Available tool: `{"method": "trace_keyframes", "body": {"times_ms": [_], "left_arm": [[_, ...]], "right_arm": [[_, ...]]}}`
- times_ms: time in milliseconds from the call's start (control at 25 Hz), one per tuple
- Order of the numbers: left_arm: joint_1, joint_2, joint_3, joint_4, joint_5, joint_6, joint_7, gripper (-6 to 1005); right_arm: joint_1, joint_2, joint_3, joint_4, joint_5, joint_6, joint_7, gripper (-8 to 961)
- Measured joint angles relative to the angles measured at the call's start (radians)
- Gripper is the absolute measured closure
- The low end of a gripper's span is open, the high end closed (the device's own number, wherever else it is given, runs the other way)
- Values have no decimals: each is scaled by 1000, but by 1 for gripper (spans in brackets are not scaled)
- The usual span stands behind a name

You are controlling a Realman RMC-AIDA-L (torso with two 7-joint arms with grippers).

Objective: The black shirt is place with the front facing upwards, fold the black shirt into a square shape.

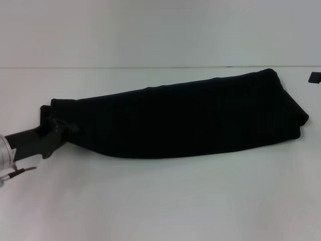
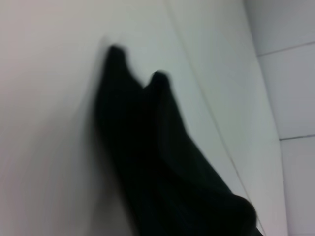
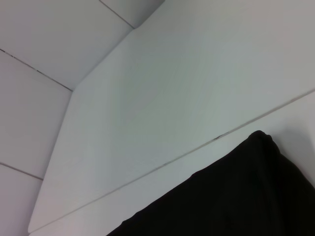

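One long black band was all the head view gave of the shirt point(image 1: 185, 118) — folded lengthwise into a narrow strip, it lay slantwise across the white table point(image 1: 160, 201), its far end up toward the right and its near end down at the left. No print or label showed; only plain black cloth faced up. The left gripper point(image 1: 54, 128) sat right at the shirt's left end, its dark body touching the cloth edge, the arm coming in from the left border. Whether its fingers were parted or pinching the fabric could not be told. At the right border a small dark piece point(image 1: 314, 77) showed, well apart from the shirt's right end; too little of it was visible to say what it was.

From the left wrist, the shirt point(image 2: 157, 162) ran away as a dark, blurred mass over the table point(image 2: 49, 123), ending in two soft peaks — no fingers showed in this picture.

From the right wrist, a corner of the shirt point(image 3: 236, 196) lay flat on the table point(image 3: 172, 88), with a thin seam line in the tabletop running just beside it. The right gripper itself did not appear.
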State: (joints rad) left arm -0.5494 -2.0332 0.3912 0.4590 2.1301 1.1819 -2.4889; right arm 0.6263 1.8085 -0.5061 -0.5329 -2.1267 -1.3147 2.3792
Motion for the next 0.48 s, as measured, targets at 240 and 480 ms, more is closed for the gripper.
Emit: {"method": "trace_keyframes", "body": {"times_ms": [240,480], "left_arm": [[-13,28,36,48,19,-33,63,985],[-47,57,58,51,86,-132,36,984]], "right_arm": [[-5,0,4,-1,4,5,0,5],[-6,1,17,-4,5,8,-1,6]]}}
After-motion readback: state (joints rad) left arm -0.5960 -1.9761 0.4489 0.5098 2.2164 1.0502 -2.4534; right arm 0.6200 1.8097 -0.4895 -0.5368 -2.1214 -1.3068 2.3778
